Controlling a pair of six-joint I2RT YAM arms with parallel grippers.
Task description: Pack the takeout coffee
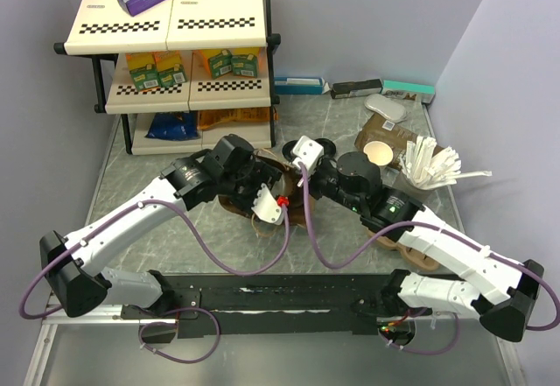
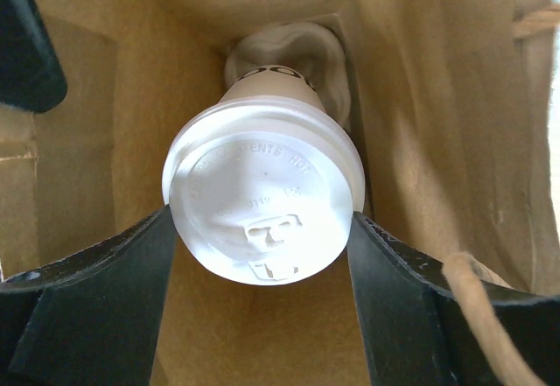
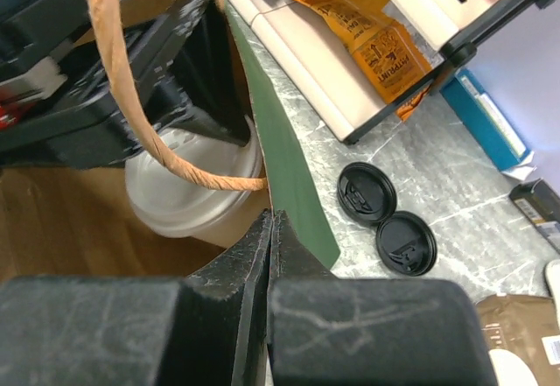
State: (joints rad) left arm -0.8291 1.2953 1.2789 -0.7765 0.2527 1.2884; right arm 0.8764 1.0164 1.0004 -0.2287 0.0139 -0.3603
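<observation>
Left end effector (image 2: 261,221) around round-lidded cup (image 2: 262,185)

1. Pale lavender-grey walls (image 1: 490,18) meet in a corner at the back.
2. A grey marbled table (image 1: 341,123) lies under soft, even light.
3. A cream three-tier shelf rack (image 1: 105,14) with a black frame and checkered trim stands at the far left.

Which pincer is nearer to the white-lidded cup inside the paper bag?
Left. The left pincer grips the white-lidded cup by its lid, inside the paper bag; the right pincer pinches the bag's rim beside it.
</observation>
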